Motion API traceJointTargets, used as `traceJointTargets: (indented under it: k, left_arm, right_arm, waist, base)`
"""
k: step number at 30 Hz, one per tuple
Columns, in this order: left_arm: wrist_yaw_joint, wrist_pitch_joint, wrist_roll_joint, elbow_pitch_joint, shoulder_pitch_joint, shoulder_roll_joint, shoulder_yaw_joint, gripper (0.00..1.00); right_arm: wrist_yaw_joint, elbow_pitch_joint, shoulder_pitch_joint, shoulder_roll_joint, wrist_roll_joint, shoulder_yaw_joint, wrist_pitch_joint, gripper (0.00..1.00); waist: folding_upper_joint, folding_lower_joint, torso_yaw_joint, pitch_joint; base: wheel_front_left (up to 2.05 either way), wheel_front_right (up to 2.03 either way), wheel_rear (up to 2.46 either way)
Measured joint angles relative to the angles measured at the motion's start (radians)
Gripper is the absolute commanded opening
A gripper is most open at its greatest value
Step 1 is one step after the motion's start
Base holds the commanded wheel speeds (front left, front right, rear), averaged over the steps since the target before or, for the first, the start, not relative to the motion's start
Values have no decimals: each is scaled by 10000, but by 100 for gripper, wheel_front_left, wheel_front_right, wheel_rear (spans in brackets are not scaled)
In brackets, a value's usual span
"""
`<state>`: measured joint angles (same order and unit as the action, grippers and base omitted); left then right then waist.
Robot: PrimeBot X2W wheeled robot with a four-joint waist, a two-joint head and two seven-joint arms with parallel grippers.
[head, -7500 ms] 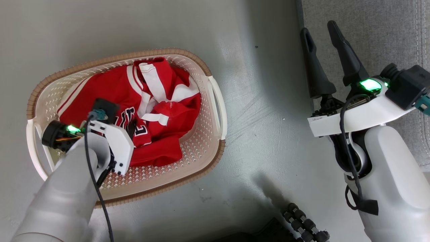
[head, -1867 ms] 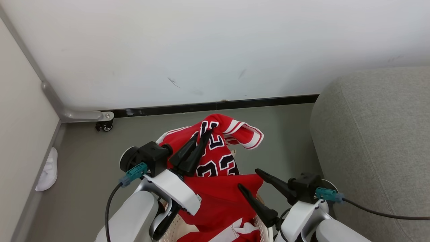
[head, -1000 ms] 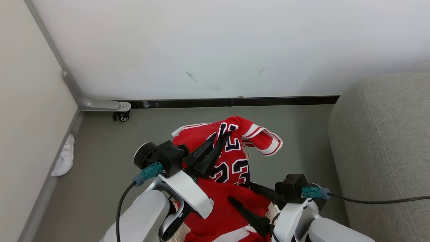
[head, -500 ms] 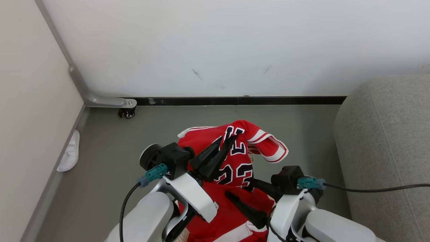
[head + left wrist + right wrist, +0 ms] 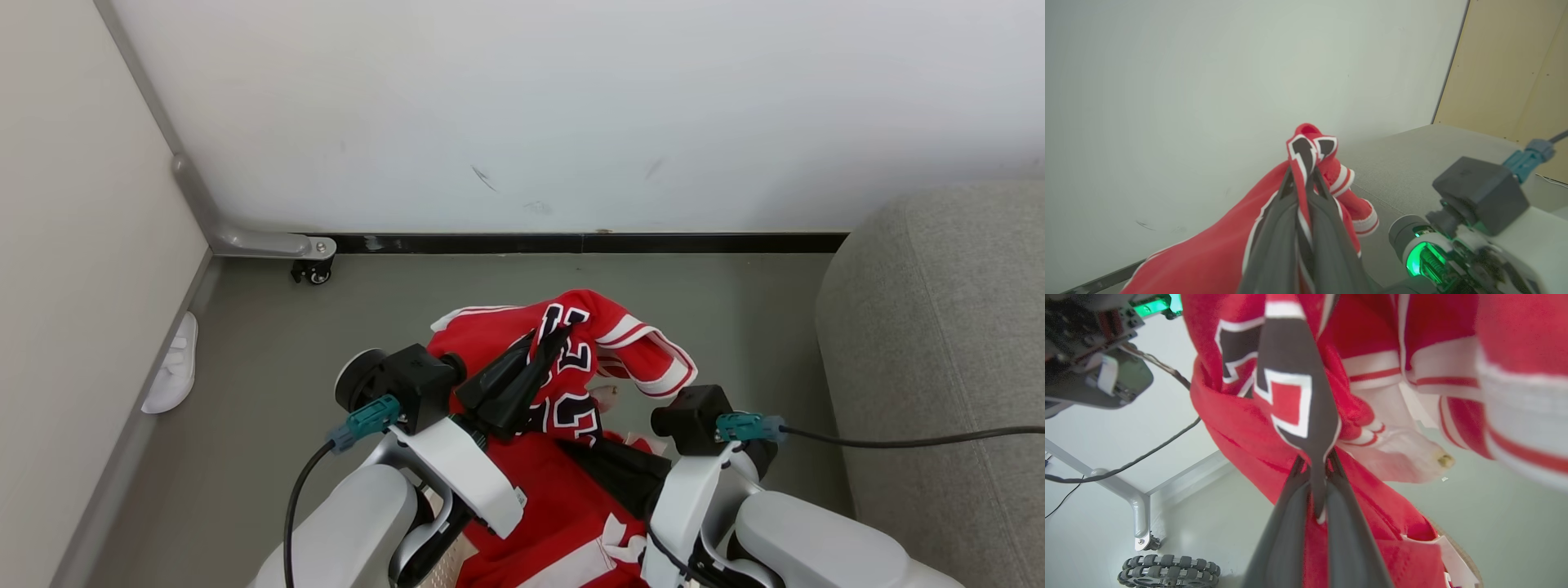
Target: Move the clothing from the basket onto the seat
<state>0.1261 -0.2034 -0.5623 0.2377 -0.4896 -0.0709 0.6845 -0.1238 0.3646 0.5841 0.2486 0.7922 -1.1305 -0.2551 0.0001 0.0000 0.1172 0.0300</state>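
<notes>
jersey [image 5: 482, 335] held aloft, not yet on sofa [image 5: 939, 327] to its right | left end effector [image 5: 560, 335] clamped on its top fold | right end effector [image 5: 1314, 463] pinched shut on a lower fold | handling, judged: light, limp, likely slippery; grip bunched layers, not one edge

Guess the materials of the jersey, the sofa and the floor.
The jersey: thin knit, likely polyester; matte red, hangs limply in soft folds; the lettering looks stitched on or printed. The sofa: grey woven upholstery, matte, with a fine heathered texture. The floor: smooth grey vinyl or painted concrete, cannot tell which; faint sheen.
</notes>
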Motion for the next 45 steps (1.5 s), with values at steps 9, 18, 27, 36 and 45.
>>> traceJointTargets:
  k: [9, 18, 27, 36, 45]
  left_arm:
    - [-4, 0, -6, 63, 0, -102, -161, 0]
    - [-36, 2, -81, 165, 1, -245, -280, 0]
    - [-105, 2, -90, 265, 13, -291, -337, 98]
    - [-105, 2, -171, 245, 64, -313, -305, 100]
    - [-105, 0, -178, 132, 208, -353, -178, 100]
  right_arm:
    - [0, -299, -1, 71, -25, 591, 0, 0]
    - [0, -677, -46, 157, -293, 972, 0, 0]
    - [0, -790, -330, 389, -464, 1816, 0, 0]
    - [0, -1011, -962, 573, -1053, 3030, 2, 0]
    - [0, -1244, -1509, 757, -1528, 3891, 0, 0]
  waist:
    - [-1, 0, -86, 4]
    - [0, 0, -187, 7]
    - [0, 0, -330, -67]
    - [-1, 0, -527, -184]
    - [0, 0, -782, -252]
  base:
    - [0, 0, 0]
    - [0, 0, 0]
    - [0, 0, 0]
    - [0, 0, 0]
    - [0, 0, 0]
